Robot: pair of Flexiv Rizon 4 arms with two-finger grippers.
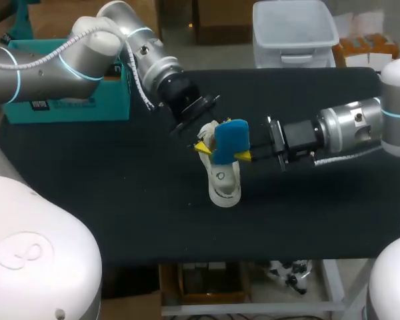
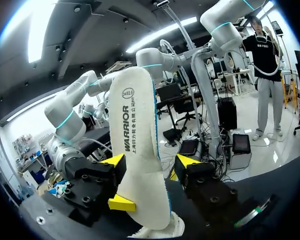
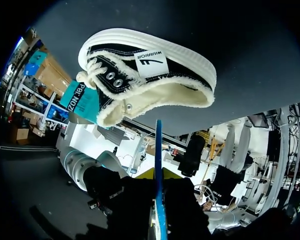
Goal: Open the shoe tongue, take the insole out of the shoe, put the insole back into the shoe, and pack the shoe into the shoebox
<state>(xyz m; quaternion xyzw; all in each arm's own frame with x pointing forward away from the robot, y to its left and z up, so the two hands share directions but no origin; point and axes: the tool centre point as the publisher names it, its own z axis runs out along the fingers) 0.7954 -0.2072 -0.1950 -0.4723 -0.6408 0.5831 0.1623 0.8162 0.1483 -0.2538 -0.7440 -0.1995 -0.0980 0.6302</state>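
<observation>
The right pincer (image 3: 157, 187) clamps the insole (image 1: 230, 139) upright at 12 o'clock of the shoe (image 1: 225, 183), likely ready for reinsertion; the left pincer (image 2: 151, 164) gapes around it.

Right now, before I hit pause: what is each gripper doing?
Left gripper: open, fingers astride the insole.
Right gripper: shut on the insole.

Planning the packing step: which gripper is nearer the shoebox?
Left. The left gripper is beside the insole, on the side toward the shoebox at the far left. The right gripper holds the insole from the other side, farther off.
</observation>
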